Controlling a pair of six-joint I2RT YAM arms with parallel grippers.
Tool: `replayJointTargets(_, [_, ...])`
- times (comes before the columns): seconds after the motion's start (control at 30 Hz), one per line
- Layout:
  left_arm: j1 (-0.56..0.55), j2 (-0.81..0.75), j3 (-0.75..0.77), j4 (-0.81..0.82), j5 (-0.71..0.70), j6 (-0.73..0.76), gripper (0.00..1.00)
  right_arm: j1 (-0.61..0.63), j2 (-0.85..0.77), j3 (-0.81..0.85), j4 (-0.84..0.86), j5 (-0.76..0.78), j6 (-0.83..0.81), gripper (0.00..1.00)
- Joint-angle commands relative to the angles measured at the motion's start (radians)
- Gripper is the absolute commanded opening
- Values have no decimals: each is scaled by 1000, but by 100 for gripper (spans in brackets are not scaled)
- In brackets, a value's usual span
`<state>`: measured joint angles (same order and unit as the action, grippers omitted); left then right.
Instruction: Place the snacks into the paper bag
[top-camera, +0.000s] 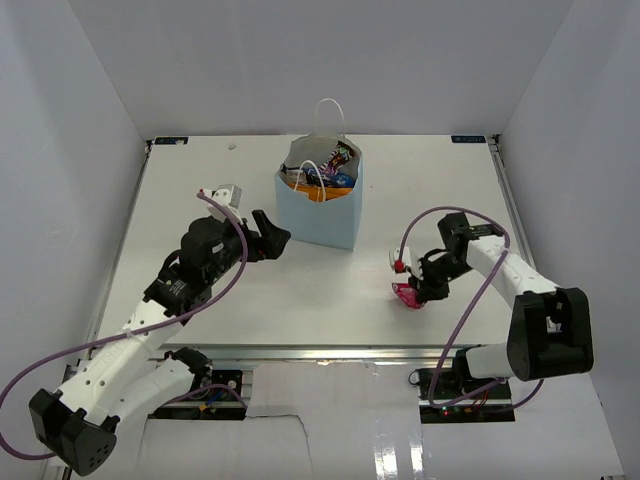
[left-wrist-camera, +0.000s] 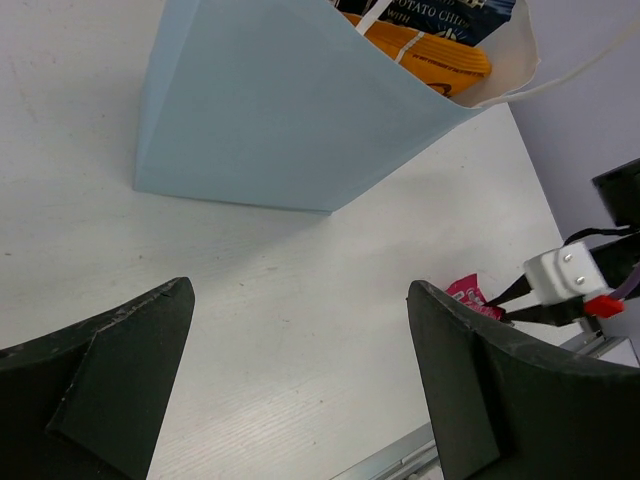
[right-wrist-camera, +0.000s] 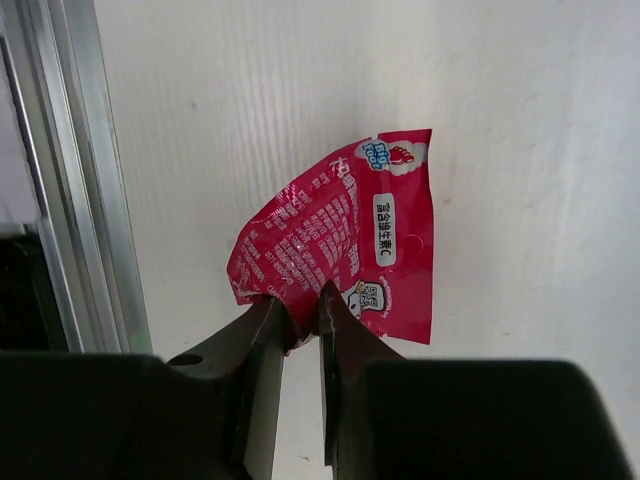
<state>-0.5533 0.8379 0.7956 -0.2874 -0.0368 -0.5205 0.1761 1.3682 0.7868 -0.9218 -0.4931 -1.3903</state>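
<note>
The pale blue paper bag (top-camera: 322, 205) stands upright at the table's centre back, with an orange packet (left-wrist-camera: 430, 55) and other snacks inside. It fills the top of the left wrist view (left-wrist-camera: 280, 110). The small pink-red packet (right-wrist-camera: 345, 240) is held just above the table at the front right (top-camera: 408, 295). My right gripper (top-camera: 418, 292) is shut on that packet's near edge (right-wrist-camera: 300, 310). My left gripper (top-camera: 272, 240) is open and empty, just left of the paper bag, jaws wide apart (left-wrist-camera: 300, 350). The pink-red packet also shows in the left wrist view (left-wrist-camera: 470, 295).
A metal rail (top-camera: 330, 352) runs along the table's front edge, close to the pink-red packet. White walls enclose the table on the left, right and back.
</note>
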Motion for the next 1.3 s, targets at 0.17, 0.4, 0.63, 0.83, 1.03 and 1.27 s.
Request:
replayJointTargets(0.17, [6,4,-7,54,29,-7,98,-7,-38,570,-68,-421,285,8])
replayJointTargets(0.4, [6,29,14,77,35,2,98,110,101,935,317,-351,826,8])
replayJointTargets(0.63, [6,12,-2,73,80,-22,98,269,313,1137,494,-61,1051,8])
replayJointTargets(0.83, [6,-45,-29,48,63,-52,98,359,427,1175,551,117,1074,8])
replayJointTargets(1.03, [6,-66,-33,34,52,-59,98,379,457,1181,569,220,1067,77])
replayJointTargets(1.27, [6,-62,-19,47,86,-27,98,333,283,1065,522,272,1088,90])
